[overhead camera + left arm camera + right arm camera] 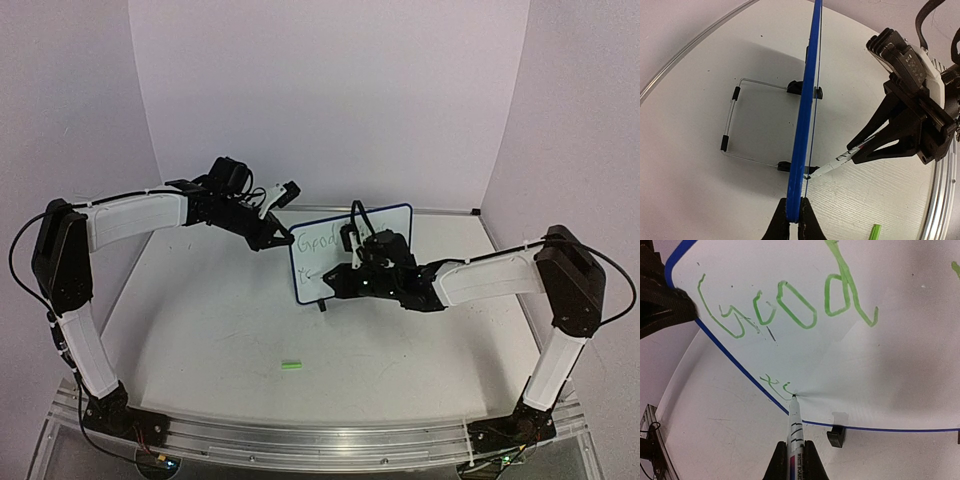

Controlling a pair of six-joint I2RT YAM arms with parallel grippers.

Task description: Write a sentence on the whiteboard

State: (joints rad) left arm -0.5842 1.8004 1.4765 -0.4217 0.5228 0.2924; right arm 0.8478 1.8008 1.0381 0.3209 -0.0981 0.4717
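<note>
Left gripper is clenched on the left edge of the board, pinching the blue rim and steadying it. The board stands upright mid-table, just right of the left gripper, propped by a wire stand behind it. One black foot shows under the bottom rim.

The sentence is partly written. "Good" sits in green on the top line. More green shows at the right edge of the right wrist view but is cut off, and in the top view the arm hides it. The second line is just begun: a couple of small letters, roughly "to", near the lower left corner.

The marker has its tip touching the board at the end of those letters. Right gripper is clamped around the marker barrel.

Judgement: past the first line and early in the second, with the rest of line two left to write.

A green cap lies loose on the table, well in front of the board.

No containers in view.
</note>
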